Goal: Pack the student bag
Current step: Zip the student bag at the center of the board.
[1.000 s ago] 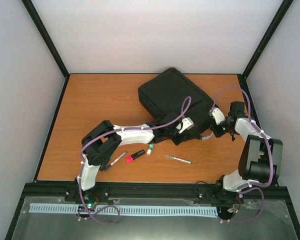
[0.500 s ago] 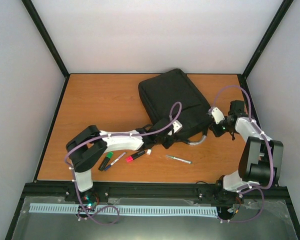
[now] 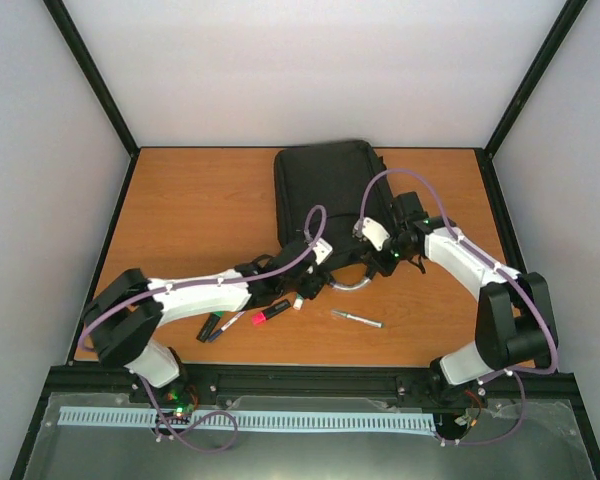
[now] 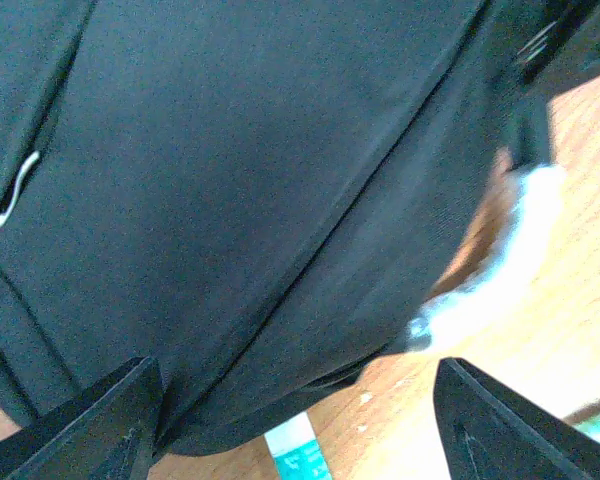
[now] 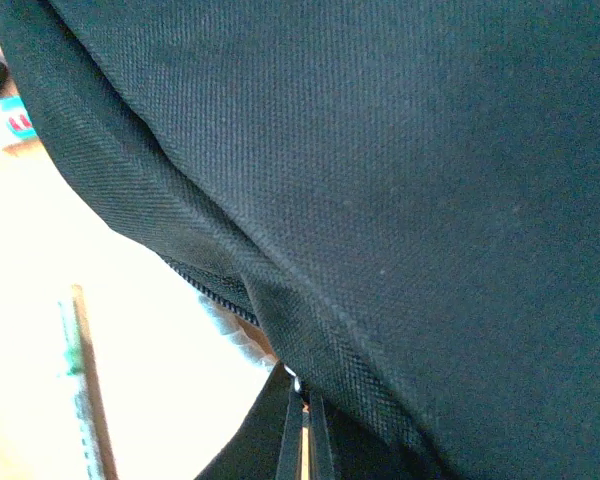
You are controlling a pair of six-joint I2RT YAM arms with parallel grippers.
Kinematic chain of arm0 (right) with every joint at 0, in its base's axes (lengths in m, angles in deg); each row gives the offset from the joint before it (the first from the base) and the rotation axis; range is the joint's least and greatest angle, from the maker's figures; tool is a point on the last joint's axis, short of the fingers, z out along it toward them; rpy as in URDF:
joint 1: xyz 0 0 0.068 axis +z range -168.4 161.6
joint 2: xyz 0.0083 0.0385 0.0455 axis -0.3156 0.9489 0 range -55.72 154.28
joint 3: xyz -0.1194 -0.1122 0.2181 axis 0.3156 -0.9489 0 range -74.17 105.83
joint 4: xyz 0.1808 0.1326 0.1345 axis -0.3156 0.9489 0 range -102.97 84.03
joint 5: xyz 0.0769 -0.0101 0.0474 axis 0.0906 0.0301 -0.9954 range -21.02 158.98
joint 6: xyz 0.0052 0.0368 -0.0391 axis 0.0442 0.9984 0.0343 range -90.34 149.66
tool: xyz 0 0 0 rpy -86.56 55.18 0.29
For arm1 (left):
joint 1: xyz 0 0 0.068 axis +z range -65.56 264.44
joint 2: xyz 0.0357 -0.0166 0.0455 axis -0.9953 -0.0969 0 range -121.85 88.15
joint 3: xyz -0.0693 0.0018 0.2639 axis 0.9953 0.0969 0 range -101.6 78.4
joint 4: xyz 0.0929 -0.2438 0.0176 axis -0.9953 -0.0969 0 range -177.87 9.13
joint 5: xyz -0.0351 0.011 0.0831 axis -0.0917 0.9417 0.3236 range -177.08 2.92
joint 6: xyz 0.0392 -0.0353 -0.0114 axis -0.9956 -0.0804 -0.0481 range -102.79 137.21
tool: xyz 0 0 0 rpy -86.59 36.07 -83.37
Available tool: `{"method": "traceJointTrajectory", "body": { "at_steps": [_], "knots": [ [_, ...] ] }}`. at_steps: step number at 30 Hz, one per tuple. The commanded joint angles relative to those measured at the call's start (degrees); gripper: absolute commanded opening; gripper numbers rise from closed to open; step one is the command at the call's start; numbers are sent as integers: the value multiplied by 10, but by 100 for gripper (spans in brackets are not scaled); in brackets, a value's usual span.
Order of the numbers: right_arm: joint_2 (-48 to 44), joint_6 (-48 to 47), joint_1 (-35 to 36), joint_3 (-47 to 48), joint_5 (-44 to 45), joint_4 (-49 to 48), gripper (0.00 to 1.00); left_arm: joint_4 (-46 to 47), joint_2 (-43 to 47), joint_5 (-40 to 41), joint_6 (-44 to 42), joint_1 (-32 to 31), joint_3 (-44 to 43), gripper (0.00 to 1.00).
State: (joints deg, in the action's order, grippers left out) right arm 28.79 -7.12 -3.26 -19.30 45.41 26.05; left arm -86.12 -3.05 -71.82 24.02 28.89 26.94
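**Student bag at far edge; left fingers spread, right fingers pressed together**

- Room: the student bag [image 3: 330, 190] lies at the far edge of the tabletop [image 3: 190, 220], a little right of the middle. Its near end reaches mid-table. Bare wood runs from it to the left edge, and a narrower strip runs to the right edge.
- Left arm: it lies low, reaching from the near left corner toward the middle. My left gripper [image 3: 323, 272] is at the bag's near end, fingers [image 4: 110, 425] spread wide and gripping nothing.
- Right arm: it bends in from the near right corner. My right gripper [image 3: 378, 248] is at the bag's near right corner, fingers [image 5: 292, 445] pressed together beside the zip line. I cannot tell whether they pinch fabric.
- Bag: the inside is hidden. The grey loop handle [image 3: 346, 284] curls onto the wood at its near end.
- Loose, toward the near edge: green marker [image 3: 212, 325], red highlighter [image 3: 270, 311], silver pen [image 3: 357, 319].
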Motion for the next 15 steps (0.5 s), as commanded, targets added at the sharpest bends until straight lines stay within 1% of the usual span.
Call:
{"method": "traceJointTrajectory", "body": {
  "at_steps": [1,3,7,11,15],
  "knots": [
    [21,37,23,51,-48,0,3,84,61,-94,-3,-5,19,77],
    [26,36,22,48,-45,3,3,83,54,-104,-17,-5,11,75],
    [17,33,22,34,-41,5,3,70,17,-99,-43,-5,-19,68],
    [3,27,22,27,-44,21,3,83,-11,-82,-53,-5,-33,63],
    [-5,14,21,22,-38,43,3,94,-38,-48,-56,-5,-50,49]
  ]
}}
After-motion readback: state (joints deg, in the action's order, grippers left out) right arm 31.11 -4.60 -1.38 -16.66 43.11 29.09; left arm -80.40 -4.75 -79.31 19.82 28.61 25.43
